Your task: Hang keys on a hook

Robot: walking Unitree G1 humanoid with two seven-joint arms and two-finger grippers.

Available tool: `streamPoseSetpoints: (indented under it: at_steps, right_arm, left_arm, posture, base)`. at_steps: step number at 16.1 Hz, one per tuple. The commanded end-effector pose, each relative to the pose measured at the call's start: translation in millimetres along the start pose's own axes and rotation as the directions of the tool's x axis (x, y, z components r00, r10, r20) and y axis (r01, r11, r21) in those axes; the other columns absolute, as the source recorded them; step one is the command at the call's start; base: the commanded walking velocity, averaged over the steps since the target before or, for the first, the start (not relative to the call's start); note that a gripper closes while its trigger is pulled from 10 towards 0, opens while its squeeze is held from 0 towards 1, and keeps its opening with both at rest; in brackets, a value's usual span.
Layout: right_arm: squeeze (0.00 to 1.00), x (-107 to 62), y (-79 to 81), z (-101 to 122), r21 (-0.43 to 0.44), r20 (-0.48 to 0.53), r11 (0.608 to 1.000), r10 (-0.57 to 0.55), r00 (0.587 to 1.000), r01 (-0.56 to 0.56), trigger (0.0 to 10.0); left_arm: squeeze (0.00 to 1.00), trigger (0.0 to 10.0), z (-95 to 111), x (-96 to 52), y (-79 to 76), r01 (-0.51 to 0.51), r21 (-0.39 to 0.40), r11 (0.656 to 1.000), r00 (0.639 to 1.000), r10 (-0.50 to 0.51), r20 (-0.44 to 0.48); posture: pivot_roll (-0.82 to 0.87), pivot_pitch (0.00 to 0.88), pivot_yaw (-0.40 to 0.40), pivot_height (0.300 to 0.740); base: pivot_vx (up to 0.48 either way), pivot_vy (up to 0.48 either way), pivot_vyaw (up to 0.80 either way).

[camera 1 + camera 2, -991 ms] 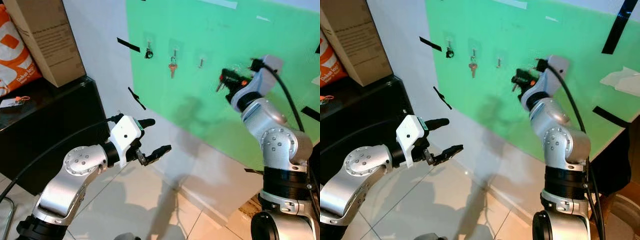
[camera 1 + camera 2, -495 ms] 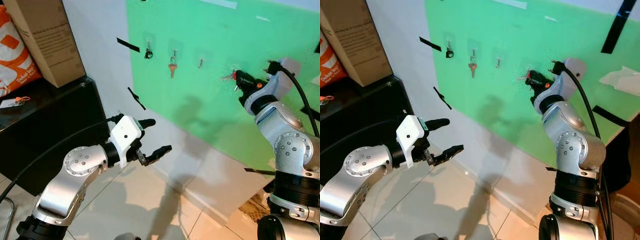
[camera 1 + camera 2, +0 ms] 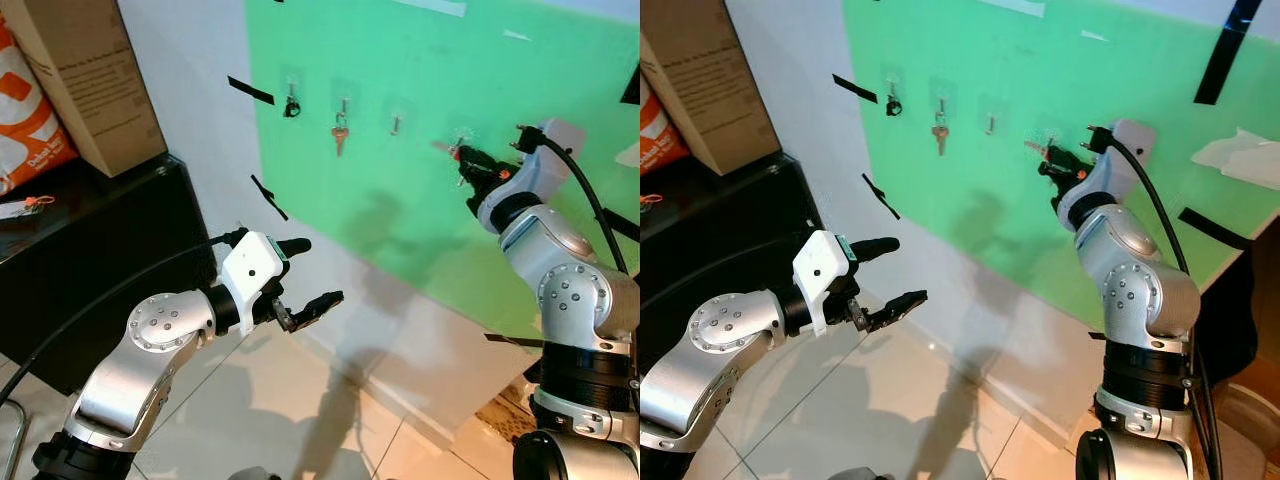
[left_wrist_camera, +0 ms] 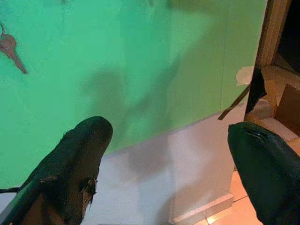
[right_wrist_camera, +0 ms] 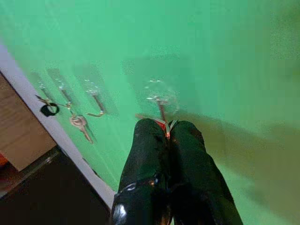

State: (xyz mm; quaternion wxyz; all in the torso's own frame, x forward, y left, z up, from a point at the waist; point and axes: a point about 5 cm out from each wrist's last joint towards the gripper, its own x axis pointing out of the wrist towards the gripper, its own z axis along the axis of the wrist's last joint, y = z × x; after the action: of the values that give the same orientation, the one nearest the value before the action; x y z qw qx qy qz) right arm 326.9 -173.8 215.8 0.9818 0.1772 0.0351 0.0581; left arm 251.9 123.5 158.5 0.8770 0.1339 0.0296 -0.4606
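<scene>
Right gripper [image 5: 167, 129] is raised against the green wall panel [image 3: 420, 110], its two black fingers [image 5: 145, 150] pressed together on a key [image 3: 443, 148]. The key's blade juts out from the fingertips towards the robot's left, level with the row of hooks. The fingertips sit directly at the fourth hook [image 5: 161, 105], a clear adhesive type; whether the key's ring is already over that hook cannot be told.

Three further clear hooks stand in line to the robot's left. The first carries a black ring item [image 3: 291, 105], the second a reddish key [image 3: 339, 133], and the third hook [image 3: 395, 124] is bare.

Left gripper [image 3: 305, 275] is held low and well apart from the panel, above the tiled floor [image 3: 290, 420], fingers spread wide and holding nothing. A black cabinet [image 3: 90, 260] stands at the robot's left, bearing a cardboard box [image 3: 85, 75] and an orange bag [image 3: 28, 120].
</scene>
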Motion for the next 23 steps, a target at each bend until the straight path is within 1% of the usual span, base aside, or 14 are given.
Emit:
streamPoseSetpoints:
  at_steps: [1,5,8,10,14,16,19,21,23]
  right_arm:
    - [0.0,0.8,11.2,9,-0.006,0.038,0.999,0.052,0.998,-0.052,10.0]
    - [0.0,-0.4,19.2,18,0.0,0.087,0.995,0.104,0.991,-0.104,10.0]
    - [0.0,-1.4,22.0,15,-0.032,0.072,0.991,0.13,0.989,-0.128,10.0]
    - [0.0,-3.2,28.0,13,-0.042,0.062,0.984,0.176,0.982,-0.173,10.0]
    - [0.0,-1.5,27.7,11,-0.036,0.052,0.985,0.169,0.984,-0.168,10.0]
    - [0.0,0.5,30.1,8,-0.035,0.033,0.982,0.185,0.982,-0.184,10.0]
    - [0.0,1.5,32.6,-5,-0.062,-0.065,0.976,0.205,0.977,-0.209,10.0]
    - [0.0,1.6,30.1,-9,-0.068,-0.079,0.979,0.186,0.979,-0.192,10.0]
    - [0.0,3.0,27.1,-7,-0.094,-0.065,0.981,0.164,0.984,-0.17,10.0]
  left_arm:
    - [0.0,10.0,3,-1.7,0.9,-0.005,0.012,1.0,1.0,0.005,-0.002]
    - [0.0,10.0,3,-0.5,1.8,-0.006,0.014,1.0,1.0,0.006,0.001]
    - [0.0,10.0,4,0.8,2.3,-0.005,0.017,1.0,1.0,0.005,0.005]
    - [0.0,10.0,4,0.6,2.1,-0.004,0.017,1.0,1.0,0.004,0.006]
    - [0.0,10.0,4,0.9,1.4,-0.001,0.017,1.0,1.0,0.001,0.008]
    - [0.0,10.0,4,0.8,1.2,0.001,0.017,1.0,1.0,-0.001,0.01]
    - [0.0,10.0,4,0.3,-0.1,0.005,0.016,1.0,1.0,-0.005,0.009]
    - [0.0,10.0,3,0.2,-0.1,0.004,0.015,1.0,1.0,-0.004,0.009]
    - [0.0,10.0,4,0.7,0.4,0.001,0.016,1.0,1.0,-0.001,0.01]
  posture:
    - [-0.05,0.0,0.007,0.74]
    - [-0.05,0.0,0.01,0.74]
    - [-0.05,0.0,0.009,0.74]
    - [-0.05,0.0,0.009,0.74]
    - [-0.05,0.0,0.004,0.74]
    - [-0.05,0.0,0.003,0.74]
    - [-0.05,0.0,-0.003,0.74]
    - [-0.05,0.0,-0.003,0.74]
    - [-0.05,0.0,-0.004,0.74]
  base:
    - [0.0,0.0,0.0]
    - [0.0,0.0,0.0]
    - [0.0,0.0,0.0]
    - [0.0,0.0,0.0]
    - [0.0,0.0,0.0]
    - [0.0,0.0,0.0]
    - [0.0,0.0,0.0]
    - [0.0,0.0,0.0]
    - [0.0,0.0,0.0]
